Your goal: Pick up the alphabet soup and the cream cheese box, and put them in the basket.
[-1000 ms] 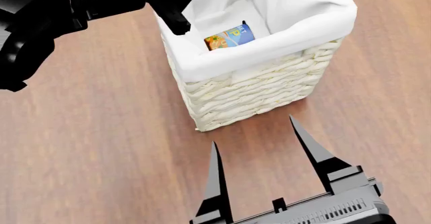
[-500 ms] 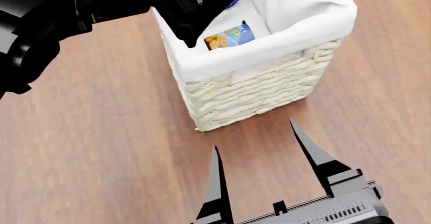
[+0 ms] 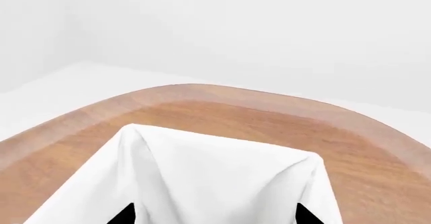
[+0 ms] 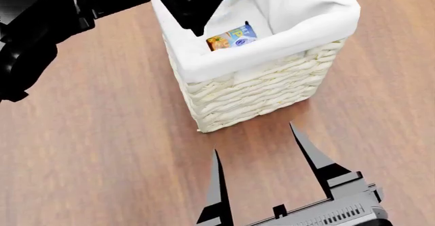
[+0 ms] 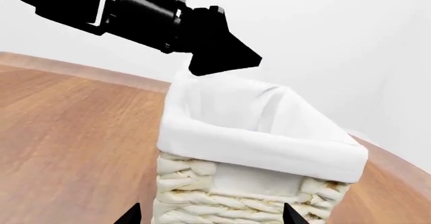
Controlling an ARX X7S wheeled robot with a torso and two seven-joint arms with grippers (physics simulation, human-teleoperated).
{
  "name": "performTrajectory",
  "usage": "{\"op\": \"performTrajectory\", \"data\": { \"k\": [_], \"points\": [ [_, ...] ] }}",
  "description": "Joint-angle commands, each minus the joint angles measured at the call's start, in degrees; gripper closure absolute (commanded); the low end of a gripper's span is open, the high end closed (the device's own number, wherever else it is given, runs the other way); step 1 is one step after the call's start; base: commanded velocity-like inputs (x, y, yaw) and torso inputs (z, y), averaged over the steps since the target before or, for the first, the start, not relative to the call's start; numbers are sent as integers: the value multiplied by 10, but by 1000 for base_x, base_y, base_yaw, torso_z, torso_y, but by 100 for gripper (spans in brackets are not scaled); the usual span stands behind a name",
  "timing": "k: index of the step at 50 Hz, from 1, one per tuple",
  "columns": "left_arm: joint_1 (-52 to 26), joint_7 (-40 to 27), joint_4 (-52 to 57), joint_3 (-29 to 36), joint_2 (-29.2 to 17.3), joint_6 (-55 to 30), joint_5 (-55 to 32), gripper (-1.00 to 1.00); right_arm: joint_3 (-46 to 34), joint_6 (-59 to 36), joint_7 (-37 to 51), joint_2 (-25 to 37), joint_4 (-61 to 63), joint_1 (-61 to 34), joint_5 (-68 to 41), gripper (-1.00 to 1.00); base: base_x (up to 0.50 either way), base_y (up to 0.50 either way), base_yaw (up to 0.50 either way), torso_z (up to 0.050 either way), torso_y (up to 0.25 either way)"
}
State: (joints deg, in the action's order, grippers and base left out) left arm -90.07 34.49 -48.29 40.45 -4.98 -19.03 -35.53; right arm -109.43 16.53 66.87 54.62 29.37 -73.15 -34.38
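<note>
The basket [image 4: 258, 93], cream wicker with a white liner, stands on the wooden table. The alphabet soup [image 4: 225, 38] lies on its side inside, blue and orange label showing. A small patch with a bluish oval print [image 4: 243, 41] rests against it, probably the cream cheese box. My left gripper [image 4: 211, 7] hangs open over the basket's left rim, holding nothing. Its wrist view shows only the liner [image 3: 222, 183] between the spread tips of this gripper [image 3: 215, 218]. My right gripper [image 4: 255, 139] is open, just short of the basket's near wall [image 5: 235, 193], nothing between its fingers.
The round wooden table [image 3: 269, 108] ends in a curved edge beyond the basket, with a white floor and wall behind. The left arm [image 5: 148, 12] reaches over the basket from the left. Bare wood [image 4: 102, 134] surrounds the basket.
The white box with bluish print that was between my left gripper's fingers is gone from them. A bluish oval now shows beside the can in the basket. The right gripper has barely moved.
</note>
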Motion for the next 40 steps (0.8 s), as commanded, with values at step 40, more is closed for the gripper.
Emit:
{"op": "performTrajectory", "data": {
  "k": [40],
  "points": [
    [403,-564,666,-63,-176,240,291,-100,19,-14,-8,-6,2,-3,-5,-100,0,0,0,0,0]
  ]
}}
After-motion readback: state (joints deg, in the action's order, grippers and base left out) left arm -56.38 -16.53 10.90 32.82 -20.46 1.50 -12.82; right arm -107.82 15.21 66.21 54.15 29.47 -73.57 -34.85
